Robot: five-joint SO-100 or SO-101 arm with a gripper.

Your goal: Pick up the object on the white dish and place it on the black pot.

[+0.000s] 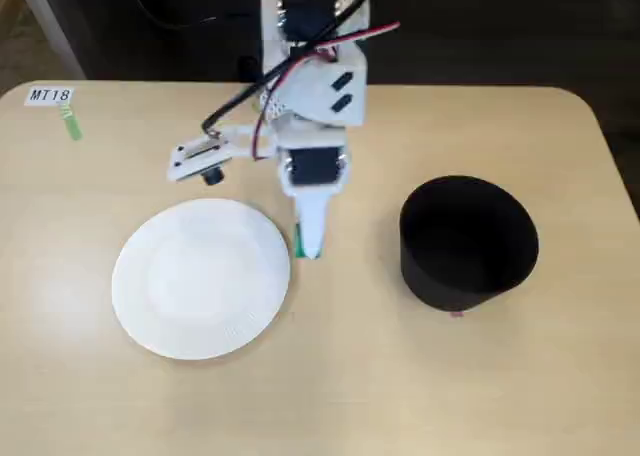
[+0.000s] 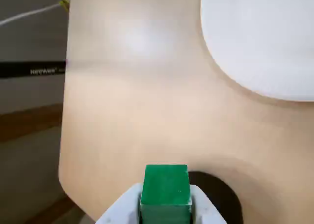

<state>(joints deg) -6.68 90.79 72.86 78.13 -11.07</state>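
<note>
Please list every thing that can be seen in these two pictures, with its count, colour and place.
white dish: one, white, on the table left of centre in the fixed view, nothing on it.
black pot: one, black, on the right in the fixed view.
green block: one, green, held in the claw, off the dish.
label: one, white, reads MT18, far left corner of the table.
green strip: one, green, just below the label.
table: one, light wood.
claw: one, white, between dish and pot, shut on the block.
</note>
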